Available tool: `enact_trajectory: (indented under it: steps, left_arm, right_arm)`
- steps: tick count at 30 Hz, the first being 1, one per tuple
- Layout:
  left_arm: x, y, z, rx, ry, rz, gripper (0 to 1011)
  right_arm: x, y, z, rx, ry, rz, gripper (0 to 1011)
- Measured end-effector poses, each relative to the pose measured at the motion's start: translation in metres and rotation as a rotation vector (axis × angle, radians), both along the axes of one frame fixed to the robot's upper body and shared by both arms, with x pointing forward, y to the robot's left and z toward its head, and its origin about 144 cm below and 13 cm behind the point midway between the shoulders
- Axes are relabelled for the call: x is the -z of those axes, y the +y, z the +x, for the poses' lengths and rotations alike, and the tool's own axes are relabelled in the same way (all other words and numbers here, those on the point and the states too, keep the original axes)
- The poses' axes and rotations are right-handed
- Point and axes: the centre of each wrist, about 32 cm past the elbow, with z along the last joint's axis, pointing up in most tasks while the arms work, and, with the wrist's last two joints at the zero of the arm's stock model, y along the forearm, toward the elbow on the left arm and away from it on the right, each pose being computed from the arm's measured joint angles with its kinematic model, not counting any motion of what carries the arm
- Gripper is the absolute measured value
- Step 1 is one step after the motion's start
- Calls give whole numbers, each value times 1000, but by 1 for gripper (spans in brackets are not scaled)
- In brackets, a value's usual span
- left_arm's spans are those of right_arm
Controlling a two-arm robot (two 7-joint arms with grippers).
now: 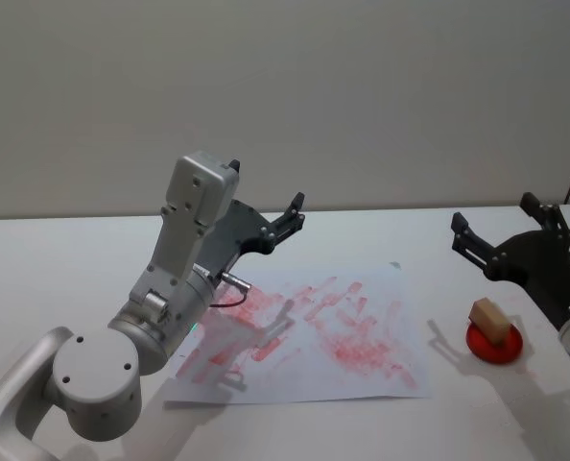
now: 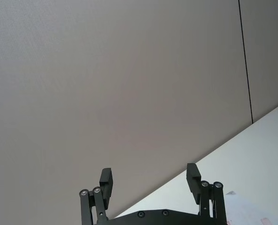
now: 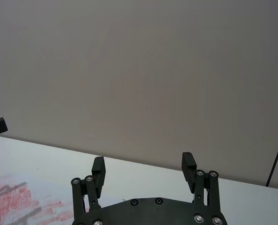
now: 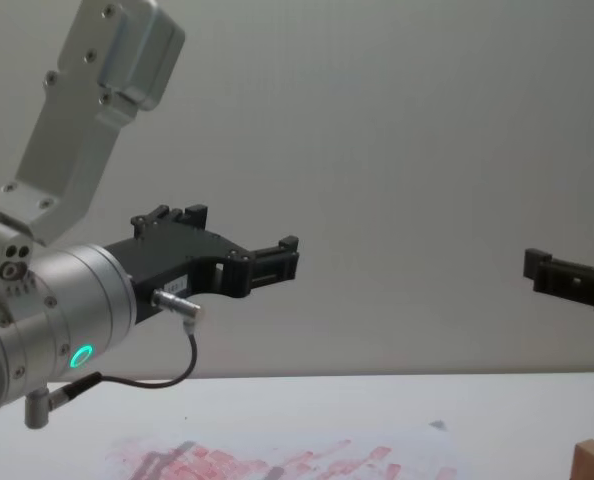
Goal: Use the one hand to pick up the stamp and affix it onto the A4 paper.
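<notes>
In the head view, the small light-brown wooden stamp (image 1: pixel 488 319) stands on a round red ink pad (image 1: pixel 497 350), on the right side of the white table (image 1: pixel 55 259). The white A4 paper (image 1: pixel 379 288), covered with smudgy red prints, lies in the middle of the table, to the left of the pad. The black angular right pincer (image 1: pixel 493 215) hovers near the stamp and does not touch it. The left pincer (image 1: pixel 296 211), on its large silver-grey arm, hangs over the left part of the paper.

In the left wrist view, the left pincer's fingers stand wide apart and nothing is between them.

In the right wrist view, the right pincer is also spread and empty. It points toward the grey wall (image 3: pixel 139 70) more than toward the table.

In the chest view, both pincers are high above the table.

I think the risks are these. The right pincer must tilt down first, and a grip that is off-centre could tip the block or drag the pad. The loose sheet may slide or lift together with the stamp. The left arm over the paper leaves less free place for pressing.
</notes>
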Motion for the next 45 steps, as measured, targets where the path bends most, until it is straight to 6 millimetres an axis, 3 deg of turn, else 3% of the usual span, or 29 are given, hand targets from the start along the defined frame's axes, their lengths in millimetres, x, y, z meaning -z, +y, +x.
enact_trajectory:
  steps: [45]
  left_arm:
    - [0,0,0,0,0,0,1001]
  right_arm:
    - [0,0,0,1,-7,3,1001]
